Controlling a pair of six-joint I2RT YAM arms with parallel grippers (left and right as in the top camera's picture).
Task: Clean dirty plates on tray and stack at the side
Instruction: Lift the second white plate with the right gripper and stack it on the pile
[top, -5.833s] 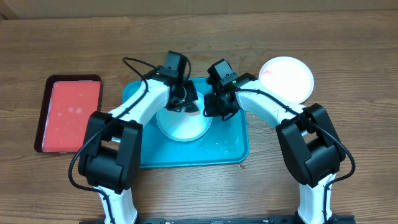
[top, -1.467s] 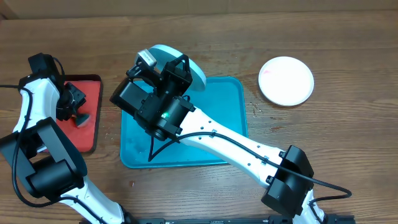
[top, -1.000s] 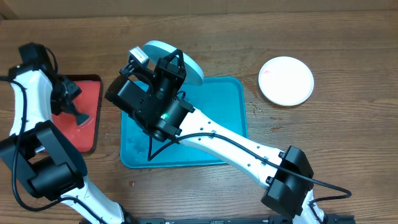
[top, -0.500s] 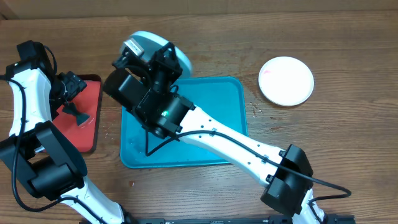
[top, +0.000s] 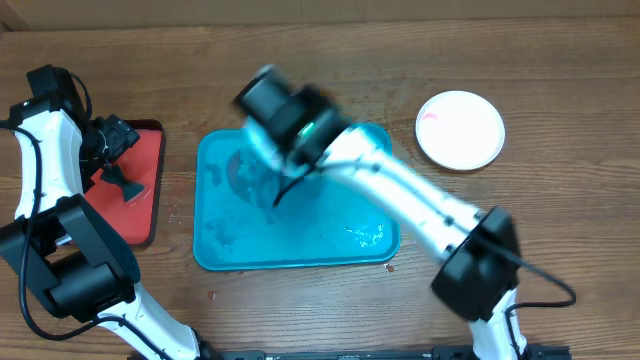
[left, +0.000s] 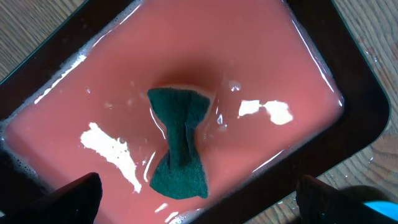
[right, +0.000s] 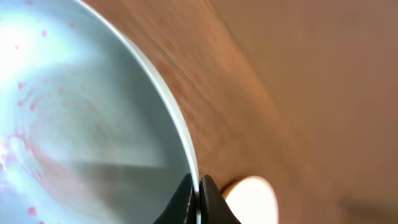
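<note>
Right wrist showed the right gripper (right: 198, 186) pinching the mint plate (right: 81, 112) by its rim; best carried level, then centred onto the white plate (top: 460, 128) near the table's far edge. The left gripper (left: 202, 198) gaped empty.

The large tray (top: 300, 245) lies at the middle of the table (top: 540, 60). To its left, with a gap of bare table between, lies the small tray (top: 148, 215), and the sponge (left: 179, 146) lies in liquid near the middle of it. To the right of the large tray and further back, one plate (top: 460, 128) sits on the table, apart from the tray's rear right corner. Another plate (right: 81, 124) hangs over the large tray's rear left part, its rim between the fingers of the right gripper (right: 198, 190).
</note>
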